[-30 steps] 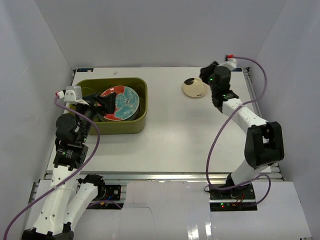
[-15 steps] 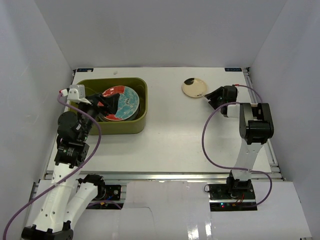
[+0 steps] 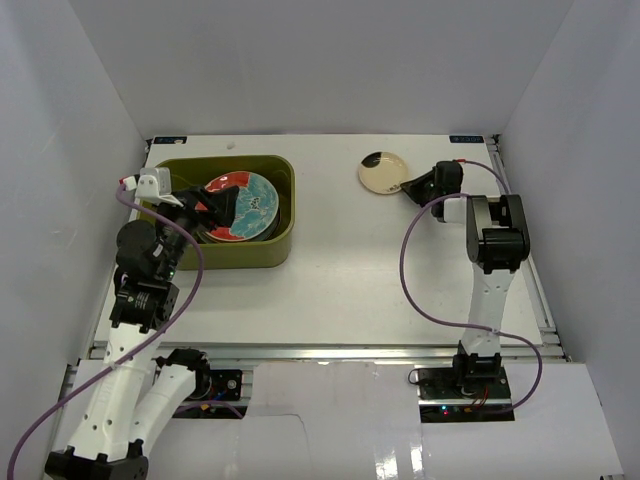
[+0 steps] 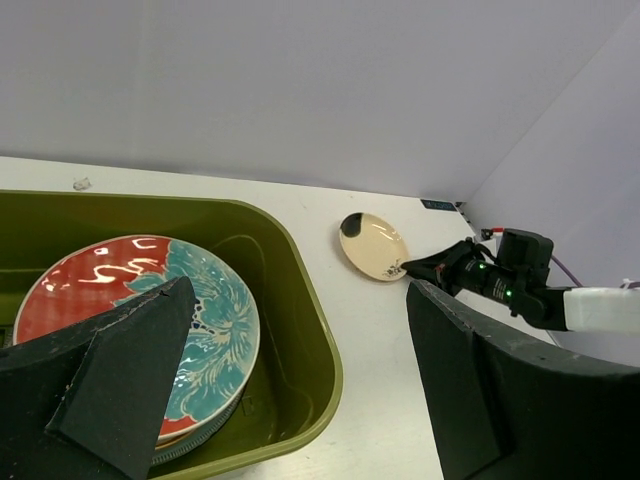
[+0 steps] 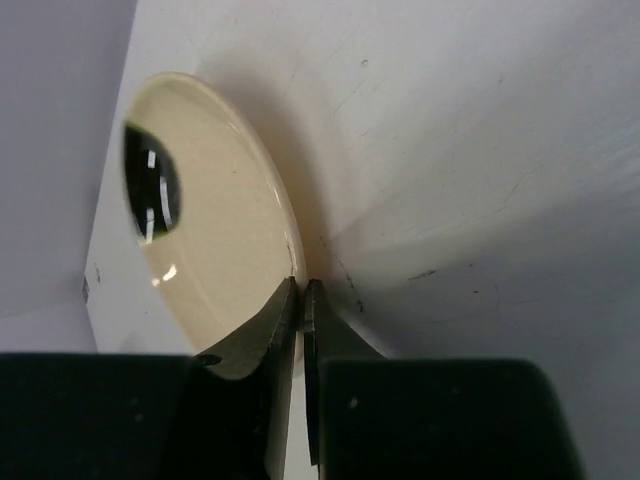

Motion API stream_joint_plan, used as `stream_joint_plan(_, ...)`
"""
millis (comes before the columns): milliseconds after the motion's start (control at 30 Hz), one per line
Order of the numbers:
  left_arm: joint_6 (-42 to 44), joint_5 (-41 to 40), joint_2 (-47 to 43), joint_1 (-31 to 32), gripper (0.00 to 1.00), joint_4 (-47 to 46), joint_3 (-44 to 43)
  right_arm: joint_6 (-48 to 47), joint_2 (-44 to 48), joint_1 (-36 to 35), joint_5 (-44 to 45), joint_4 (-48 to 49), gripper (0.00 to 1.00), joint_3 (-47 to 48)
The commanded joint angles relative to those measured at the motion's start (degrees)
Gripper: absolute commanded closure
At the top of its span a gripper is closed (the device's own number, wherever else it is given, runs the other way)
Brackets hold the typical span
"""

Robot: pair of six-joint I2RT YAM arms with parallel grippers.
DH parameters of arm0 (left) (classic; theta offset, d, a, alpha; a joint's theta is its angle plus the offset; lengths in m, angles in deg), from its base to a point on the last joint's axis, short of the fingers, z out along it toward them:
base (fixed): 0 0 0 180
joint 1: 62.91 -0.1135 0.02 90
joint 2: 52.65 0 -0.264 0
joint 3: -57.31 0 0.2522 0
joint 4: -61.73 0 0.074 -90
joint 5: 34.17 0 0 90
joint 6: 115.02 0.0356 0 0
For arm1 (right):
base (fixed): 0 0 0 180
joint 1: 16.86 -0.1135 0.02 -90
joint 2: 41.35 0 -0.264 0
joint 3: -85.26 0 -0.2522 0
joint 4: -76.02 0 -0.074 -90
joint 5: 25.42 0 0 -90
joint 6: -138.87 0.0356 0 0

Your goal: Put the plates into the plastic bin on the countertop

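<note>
The right end effector lies low, almost level with the white desk. Its fingers are drawn nearly together with only a sliver between them. Directly ahead of its tips sits the small round cream ceramic plate, which has a dark patch on its far side. In the right wrist view the plate's near rim runs into that sliver, so the fingers appear to be nipped on the lip. One finger lies over the plate and the other is on the desk side. That flat approach makes sense, since a plate lying on a desk offers nothing to hold but its edge.

The left end effector hangs above the olive-green rectangular plastic bin with its fingers spread wide and nothing between them. Below it, a round red-and-teal patterned plate tops the stack inside the bin. The cream plate is well apart from this end effector, ahead and to its right, beyond the bin's rim. This end effector seems parked out of the way.

The desk is flat and matt, with faint scuffs near the right fingertips. It is likely slick enough for a plate to slide rather than lift if the hold is shallow. Plain white walls enclose three sides, and the back wall stands not far beyond the cream plate, which limits room ahead. A purple cable loops beside the right arm, behind its end effector.
</note>
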Motion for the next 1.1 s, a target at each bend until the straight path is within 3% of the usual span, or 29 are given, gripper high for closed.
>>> stream_joint_plan(0, -0.1, 0.7, -0.3, -0.6, 0.02, -0.2, -0.2, -0.7, 7.0, -0.2, 0.8, 5.2, 0.92, -3.4)
stream_joint_plan(167, -1.0, 2.3, -0.6, -1.2, 0.02, -0.6, -0.1, -9.8, 24.1, -1.7, -1.0, 7.1, 0.92, -7.5)
stream_joint_plan(367, -0.8, 0.7, -1.6, -1.3, 0.02, -0.5, -0.1, -20.8, 34.6, -14.9, 1.3, -0.9, 0.92, -1.5)
stream_joint_plan(467, -0.3, -1.2, -2.5, -1.3, 0.02, -0.4, 0.0, -23.7, 32.2, -24.1, 0.8, -6.1, 0.92, 7.0)
stream_joint_plan(667, 0.1, -7.5, -5.0, -1.3, 0.02, 0.9, -0.2, -25.7, 21.9, -35.4, 4.4, -15.2, 0.92, 23.8)
stream_joint_plan(900, 1.2, -12.6, -6.5, -1.0, 0.02, 1.9, -0.6, -28.7, 7.0, -43.0, 7.4, -28.7, 0.92, 43.1)
stream_joint_plan(1067, 1.2, -11.8, -6.6, -0.8, 0.02, 1.7, -0.4, -29.4, 1.1, -45.0, 10.4, -32.0, 0.92, 45.7)
